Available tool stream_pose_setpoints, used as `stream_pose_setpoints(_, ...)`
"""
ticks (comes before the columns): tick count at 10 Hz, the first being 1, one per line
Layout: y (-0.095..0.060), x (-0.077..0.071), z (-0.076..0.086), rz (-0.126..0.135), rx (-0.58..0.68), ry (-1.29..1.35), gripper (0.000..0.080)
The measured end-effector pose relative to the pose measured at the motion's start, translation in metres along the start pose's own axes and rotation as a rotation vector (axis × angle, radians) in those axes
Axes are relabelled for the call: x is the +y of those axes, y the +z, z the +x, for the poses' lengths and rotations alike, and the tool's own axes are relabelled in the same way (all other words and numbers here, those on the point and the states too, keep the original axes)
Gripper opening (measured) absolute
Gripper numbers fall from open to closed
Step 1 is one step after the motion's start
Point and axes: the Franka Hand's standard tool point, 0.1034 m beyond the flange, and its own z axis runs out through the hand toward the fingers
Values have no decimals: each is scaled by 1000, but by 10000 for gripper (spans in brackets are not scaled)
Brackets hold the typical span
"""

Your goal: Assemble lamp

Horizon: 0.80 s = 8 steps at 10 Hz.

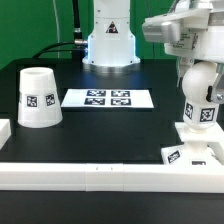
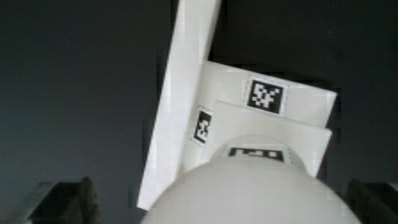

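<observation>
The white bulb stands upright on the flat square base at the exterior view's right, near the front rail. My gripper hangs right above the bulb's round head. In the wrist view the bulb head fills the space between my dark fingers, which stand a little apart from it on both sides, so my gripper is open. The base with its tags shows beyond the bulb. The cup-shaped shade stands mouth down at the exterior view's left, far from my gripper.
The marker board lies at mid-table. A long white rail runs along the front edge and also shows in the wrist view beside the base. The arm's pedestal stands at the back.
</observation>
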Motion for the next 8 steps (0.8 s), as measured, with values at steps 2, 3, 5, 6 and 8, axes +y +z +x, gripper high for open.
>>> stream_pose_setpoints(2, 0, 0, 0, -1, -8, -43, 579)
stream_pose_setpoints(3, 0, 0, -1, -1, -8, -41, 572)
stream_pose_setpoints(5, 0, 0, -1, -1, -8, -41, 572)
stream_pose_setpoints(6, 0, 0, -1, 0, -8, -20, 572)
stream_pose_setpoints(8, 0, -1, -3, 3, -7, 32, 572)
